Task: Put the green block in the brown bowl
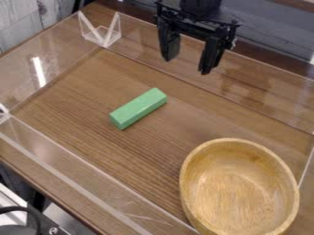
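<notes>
While the claw point(186, 52) hangs at the far edge of the desk point(110, 83), its black fingers spread wide and pointing down with nothing between them, the green block point(138, 108) lies flat on the wood grain near the middle, well apart from it. The block sits on a slant, one end toward the near left and the other toward the far right, with bare desk on every side, which looks like room enough for the fingers to come down astride its narrow width. Off at the near right corner rests the brown bowl point(196, 161), upright and empty, its thick rim partly cut by the edge of the view; it stands clear of the block, so nothing should be knocked on the way over. A low clear wall point(50, 151) runs round the desk, presumably to keep loose things from sliding off. To my eye the job has not started: the claw has yet to travel toward the block, turn to match its slant, and descend.
</notes>
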`<state>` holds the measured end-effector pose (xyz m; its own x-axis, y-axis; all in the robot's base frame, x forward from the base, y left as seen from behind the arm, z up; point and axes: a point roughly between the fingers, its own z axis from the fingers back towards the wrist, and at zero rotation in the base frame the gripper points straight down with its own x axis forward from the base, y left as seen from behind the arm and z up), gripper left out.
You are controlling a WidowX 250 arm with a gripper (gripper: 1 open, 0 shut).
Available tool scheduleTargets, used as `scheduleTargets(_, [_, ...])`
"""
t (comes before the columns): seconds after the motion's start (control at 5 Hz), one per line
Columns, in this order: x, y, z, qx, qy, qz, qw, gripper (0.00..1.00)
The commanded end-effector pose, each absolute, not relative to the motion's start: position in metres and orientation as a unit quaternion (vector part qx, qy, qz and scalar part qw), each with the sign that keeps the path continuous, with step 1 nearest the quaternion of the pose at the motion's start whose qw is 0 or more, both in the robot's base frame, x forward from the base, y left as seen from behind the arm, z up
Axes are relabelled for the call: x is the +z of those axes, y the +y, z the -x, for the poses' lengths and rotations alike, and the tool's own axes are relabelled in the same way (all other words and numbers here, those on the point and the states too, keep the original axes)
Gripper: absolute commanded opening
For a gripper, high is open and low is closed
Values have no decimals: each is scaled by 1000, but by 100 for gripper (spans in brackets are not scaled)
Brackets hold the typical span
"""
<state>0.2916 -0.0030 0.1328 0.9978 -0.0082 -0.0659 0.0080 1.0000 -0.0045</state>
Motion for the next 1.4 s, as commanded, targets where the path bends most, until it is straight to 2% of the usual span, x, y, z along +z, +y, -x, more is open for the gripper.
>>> scheduleTargets(0.0, [123,7,-285,-29,34,4,999,100])
scheduleTargets(0.2, [103,18,-268,-67,35,5,997,100])
scheduleTargets(0.4, [96,26,-251,-118,14,7,993,100])
scheduleTargets(1.2, [72,46,-258,-188,-27,2,982,100])
